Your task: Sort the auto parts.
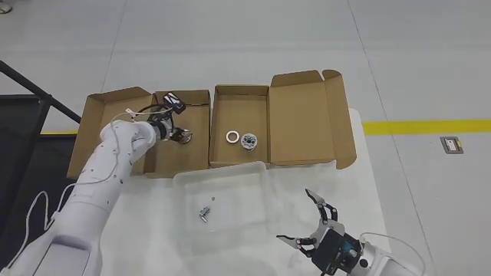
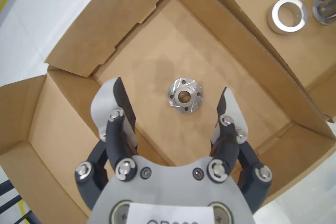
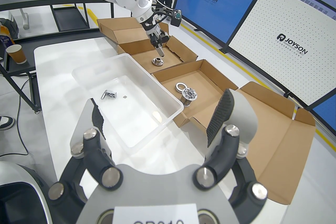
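Auto parts as we recorded them: a flanged hub (image 2: 185, 98) lay flat in the left cardboard box (image 2: 65, 117), below the left gripper (image 2: 171, 87), whose jaws stood wide and empty. A metal ring (image 2: 286, 15) and a knurled part (image 3: 189, 95) sat together in the right cardboard box (image 3: 207, 70). A small bracket (image 3: 109, 95) lay in the clear tray (image 1: 253, 199). We found the right gripper (image 3: 160, 97) wide, empty, near that tray.

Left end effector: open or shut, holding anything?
Open, empty. The left end effector hangs with fingers wide apart above the metal flange, which lies flat and untouched on the floor of the cardboard box.
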`<state>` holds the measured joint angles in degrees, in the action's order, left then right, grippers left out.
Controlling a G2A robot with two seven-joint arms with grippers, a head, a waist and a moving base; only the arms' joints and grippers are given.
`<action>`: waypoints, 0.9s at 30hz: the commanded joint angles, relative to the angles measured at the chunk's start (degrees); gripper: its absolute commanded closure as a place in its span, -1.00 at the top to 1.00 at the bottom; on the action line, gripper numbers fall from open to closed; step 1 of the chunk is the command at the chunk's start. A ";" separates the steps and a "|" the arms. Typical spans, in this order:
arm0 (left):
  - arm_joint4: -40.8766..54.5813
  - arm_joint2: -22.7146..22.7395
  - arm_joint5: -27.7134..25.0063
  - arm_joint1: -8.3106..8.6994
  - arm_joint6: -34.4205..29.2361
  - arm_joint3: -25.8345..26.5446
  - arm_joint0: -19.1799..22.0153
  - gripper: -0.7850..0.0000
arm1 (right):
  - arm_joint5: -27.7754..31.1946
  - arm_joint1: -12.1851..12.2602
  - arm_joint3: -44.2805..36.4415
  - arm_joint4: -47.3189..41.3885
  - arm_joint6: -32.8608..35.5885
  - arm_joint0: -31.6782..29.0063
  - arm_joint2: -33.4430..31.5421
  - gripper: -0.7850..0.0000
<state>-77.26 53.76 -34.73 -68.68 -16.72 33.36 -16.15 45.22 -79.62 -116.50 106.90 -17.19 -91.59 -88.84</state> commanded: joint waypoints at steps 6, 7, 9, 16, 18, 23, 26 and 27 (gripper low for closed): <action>-0.08 6.59 -14.68 4.90 -6.59 17.94 -6.64 1.00 | 0.00 0.00 0.00 0.00 0.00 0.00 0.00 1.00; 0.68 8.11 -16.78 5.72 -8.53 21.92 -8.68 1.00 | 0.00 0.00 0.00 0.00 0.00 0.00 0.00 1.00; 1.36 11.07 -20.24 7.37 -13.77 31.54 -13.55 1.00 | 0.00 0.00 0.00 0.00 0.00 0.00 0.00 1.00; 16.86 16.85 -17.78 11.18 -35.07 57.96 -31.34 1.00 | 0.00 0.00 0.00 0.00 0.00 0.00 0.00 1.00; 20.28 14.22 -12.50 12.39 -40.36 62.97 -33.73 1.00 | 0.00 0.00 0.00 0.00 0.00 0.00 0.00 1.00; 21.32 12.79 -10.06 13.09 -42.80 65.09 -34.23 1.00 | 0.00 0.00 0.00 0.00 0.00 0.00 0.00 1.00; 21.32 12.79 -10.06 13.09 -42.80 65.09 -34.23 1.00 | 0.00 0.00 0.00 0.00 0.00 0.00 0.00 1.00; 21.32 12.79 -10.06 13.09 -42.80 65.09 -34.23 1.00 | 0.00 0.00 0.00 0.00 0.00 0.00 0.00 1.00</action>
<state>-55.95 66.56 -44.83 -55.60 -59.46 98.44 -50.38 45.22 -79.62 -116.50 106.90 -17.19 -91.59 -88.84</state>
